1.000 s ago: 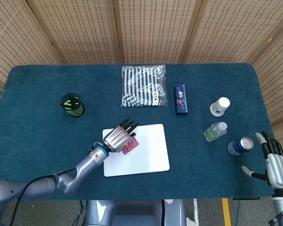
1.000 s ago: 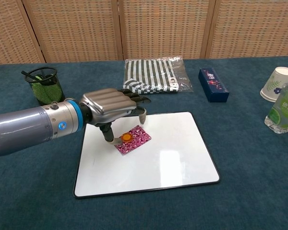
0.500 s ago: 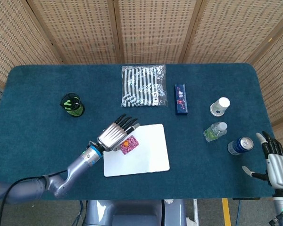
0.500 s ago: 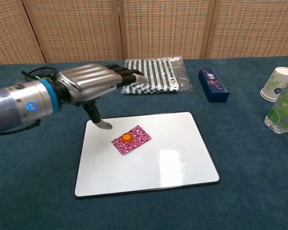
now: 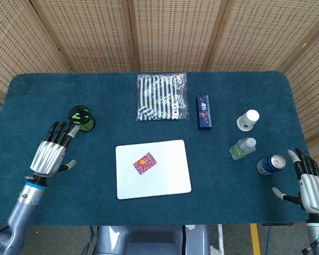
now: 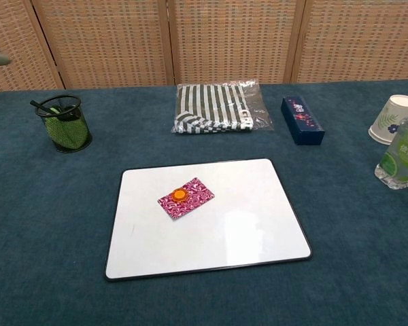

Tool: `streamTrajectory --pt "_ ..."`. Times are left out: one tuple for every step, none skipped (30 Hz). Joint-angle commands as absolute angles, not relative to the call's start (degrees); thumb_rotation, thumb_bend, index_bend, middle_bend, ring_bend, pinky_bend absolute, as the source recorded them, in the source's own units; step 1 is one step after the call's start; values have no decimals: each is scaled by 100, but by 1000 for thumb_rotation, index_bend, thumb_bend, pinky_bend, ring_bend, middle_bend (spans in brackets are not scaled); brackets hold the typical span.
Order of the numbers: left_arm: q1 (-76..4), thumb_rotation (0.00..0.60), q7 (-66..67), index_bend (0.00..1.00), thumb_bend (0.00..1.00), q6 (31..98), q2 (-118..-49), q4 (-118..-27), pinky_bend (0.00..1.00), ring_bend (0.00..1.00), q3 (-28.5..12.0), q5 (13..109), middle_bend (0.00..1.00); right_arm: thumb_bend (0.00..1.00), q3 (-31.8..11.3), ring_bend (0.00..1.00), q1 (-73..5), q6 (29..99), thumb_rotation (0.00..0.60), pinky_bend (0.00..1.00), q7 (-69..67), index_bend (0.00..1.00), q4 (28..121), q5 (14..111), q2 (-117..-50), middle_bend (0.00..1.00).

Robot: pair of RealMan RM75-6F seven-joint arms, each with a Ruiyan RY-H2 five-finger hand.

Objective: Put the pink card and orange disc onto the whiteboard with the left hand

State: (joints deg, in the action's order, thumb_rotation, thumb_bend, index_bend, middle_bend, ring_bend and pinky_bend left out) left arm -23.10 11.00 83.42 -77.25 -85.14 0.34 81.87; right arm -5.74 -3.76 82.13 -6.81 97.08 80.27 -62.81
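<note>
The pink patterned card [image 5: 144,163] [image 6: 186,197] lies flat on the whiteboard [image 5: 165,180] [image 6: 245,231], left of its middle. The small orange disc [image 5: 142,161] [image 6: 180,194] sits on the card's left part. My left hand [image 5: 51,150] hangs open over the cloth far to the left of the board, fingers spread and holding nothing; only a blurred tip shows at the chest view's left edge. My right hand [image 5: 309,180] is open at the right front corner, beside the blue can.
A black mesh pen cup [image 5: 82,118] [image 6: 64,123] stands just beyond the left hand. At the back lie a striped packet [image 5: 161,96] and a blue box [image 5: 203,111]. A paper cup [image 5: 248,119], a water bottle [image 5: 242,147] and a blue can [image 5: 269,164] stand on the right.
My left hand has let go of the card and disc, lifted off the whiteboard and swung far left toward the pen cup. Card and disc stay put. The right hand is still.
</note>
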Motion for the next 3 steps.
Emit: streamTrajectory --pt "-1336 600 -209 0 0 9071 -7810 -7532 0 0 330 7939 0 0 -572 0 -379 8213 600 0 -665 0 9716 8034 -6279 0" --pt "-1243 600 -284 0 0 9090 -7819 -7417 0 0 361 7931 0 0 -571 0 -379 8224 600 0 -663 0 9716 8052 -6282 0" --pt "-1185 600 -319 0 0 9103 -7812 -7356 0 0 384 7934 0 0 -569 0 -379 8232 600 0 -654 0 9713 8063 -6284 0"
